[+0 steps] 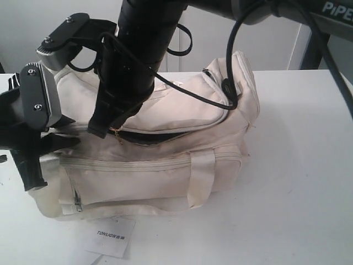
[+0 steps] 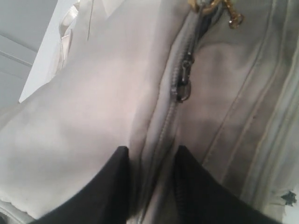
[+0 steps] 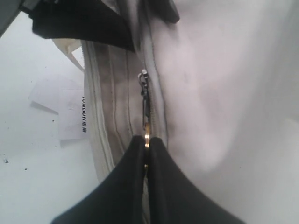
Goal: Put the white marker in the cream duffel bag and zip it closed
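The cream duffel bag lies on the white table, its curved top zip partly open and showing black lining. My right gripper reaches across to the left part of the zip. It is shut on the gold zip pull, as the right wrist view shows. A dark second slider sits just beyond on the zip. My left gripper grips the bag's left end, and its fingers squeeze a fold of cream fabric along the zip seam. The white marker is hidden.
A white "TONLION" paper card lies on the table in front of the bag. The right arm's black cable loops over the bag's right end. Bare table stretches to the right of the bag.
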You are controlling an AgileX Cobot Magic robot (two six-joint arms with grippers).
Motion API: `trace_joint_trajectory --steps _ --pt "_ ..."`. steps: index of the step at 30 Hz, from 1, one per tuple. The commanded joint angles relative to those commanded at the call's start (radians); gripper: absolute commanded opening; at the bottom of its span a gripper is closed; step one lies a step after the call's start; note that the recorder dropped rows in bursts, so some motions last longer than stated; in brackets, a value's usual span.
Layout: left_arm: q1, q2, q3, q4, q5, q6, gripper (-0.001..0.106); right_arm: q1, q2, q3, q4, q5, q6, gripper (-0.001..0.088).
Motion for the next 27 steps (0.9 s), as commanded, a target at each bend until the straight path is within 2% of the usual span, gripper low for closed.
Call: trace_joint_trajectory --steps 2,27 --pt "0.0 -0.002 0.0 0.0 -0.002 -0.006 0.0 0.0 0.0 0.0 0.0 0.0 0.0 0.0" --pt "0.0 -0.015 0.0 -0.017 -0.007 -0.007 0.0 0.0 -0.021 0.0 -0.069 0.0 0.061 0.0"
